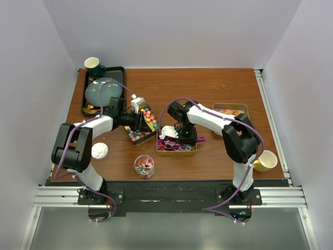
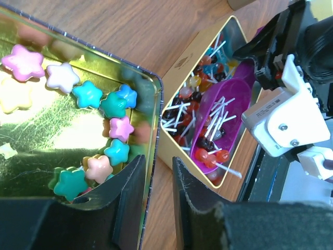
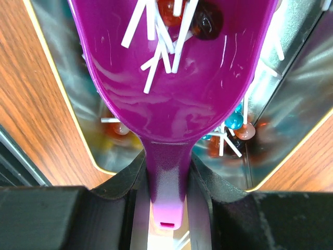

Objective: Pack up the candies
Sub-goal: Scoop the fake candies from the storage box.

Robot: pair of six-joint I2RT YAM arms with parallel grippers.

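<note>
Jar (image 1: pixel 144 165), desk's (image 1: pixel 208 83) near edge: part-filled. Right jaws hold scoop (image 3: pixel 171 94) of candies (image 2: pixel 208 155); left jaws narrow astride tin (image 2: pixel 152 99) wall.

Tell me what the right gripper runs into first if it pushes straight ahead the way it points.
The right gripper clamps the scoop by its handle, so the bowl leads. It would likely plough into the lollipops first, then the tin floor, though depth is hard to judge.
</note>
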